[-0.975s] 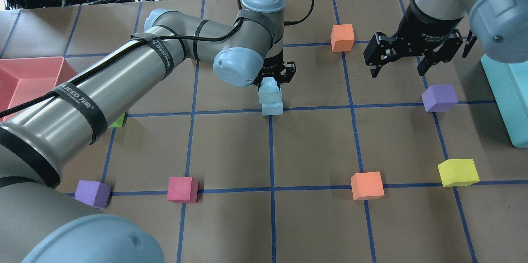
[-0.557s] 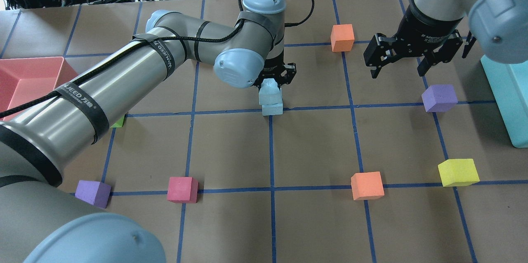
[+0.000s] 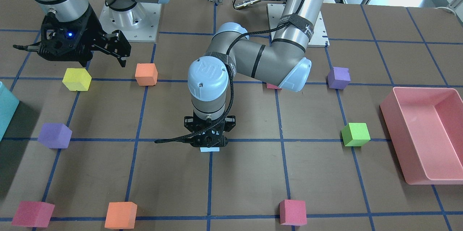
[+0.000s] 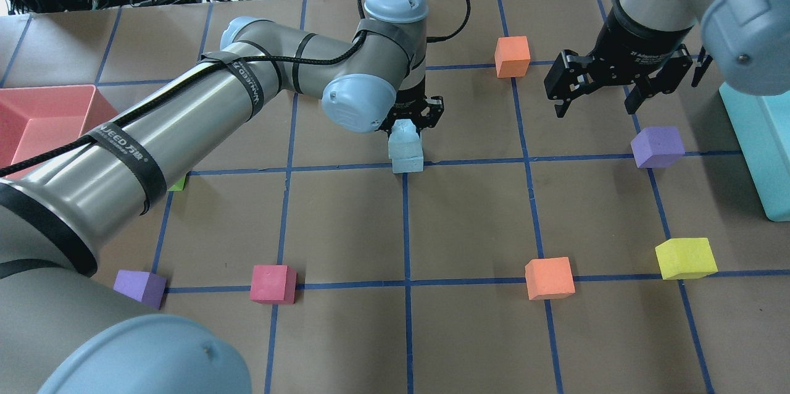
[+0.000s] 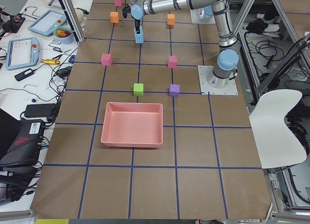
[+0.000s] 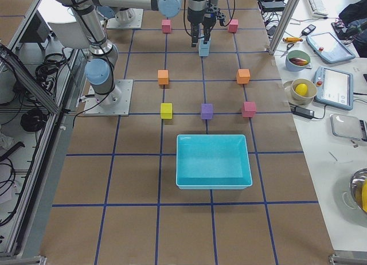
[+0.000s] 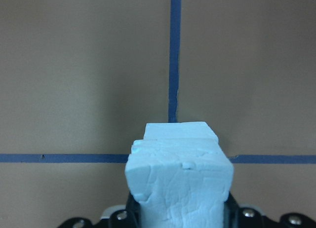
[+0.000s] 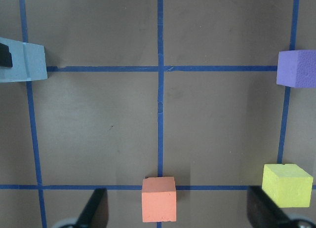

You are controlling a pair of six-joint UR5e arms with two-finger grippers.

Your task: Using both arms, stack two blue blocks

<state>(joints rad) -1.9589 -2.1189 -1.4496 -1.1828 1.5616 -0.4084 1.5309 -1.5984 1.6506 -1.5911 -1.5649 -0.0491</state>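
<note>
**Left hand** (image 4: 407, 127)
- The fingers are closed on the upper blue block (image 7: 180, 188), pinching its sides.
- The lower blue block (image 7: 180, 130) is directly beneath the hand. It rests on the tabletop (image 4: 345, 227) at a crossing of blue tape (image 7: 173, 65).
- From overhead the pair reads as one short column. Whether the two faces are fully seated I cannot tell.

**Step in hand (my reading): seat and release**
- Come straight down with no twist until the faces meet flat.
- The wrist view shows the lower block's far edge peeking out beyond the held one, nearly parallel to it. Check that the edges are square before letting go.
- Open the fingers slowly and only a little, so the rebounding foam does not drag the top block sideways.
- Lift vertically and get clear of the stack before any lateral travel.

**Materials**
- Both blocks are pale sky-blue foam cubes with a matte surface.
- The faces are crazed with fine cracks and small nicks, and the corners are softened.
- The held one looks slightly squeezed at the grip.
- I judge them light and springy, with foam on foam giving good friction. A sideways nudge would probably still tip the stack.
- The tabletop is flat, dull brown paper.

**Right hand** (image 4: 595, 111)
- The fingers are spread wide and hold nothing. It hangs well apart from the stack.
- A yellow cube (image 4: 658, 147) lies near its right finger, on the robot's side.
- An orange cube (image 4: 512, 56) lies off its left finger, away from the robot.
- It is best kept out of the way until the release is done.
</note>
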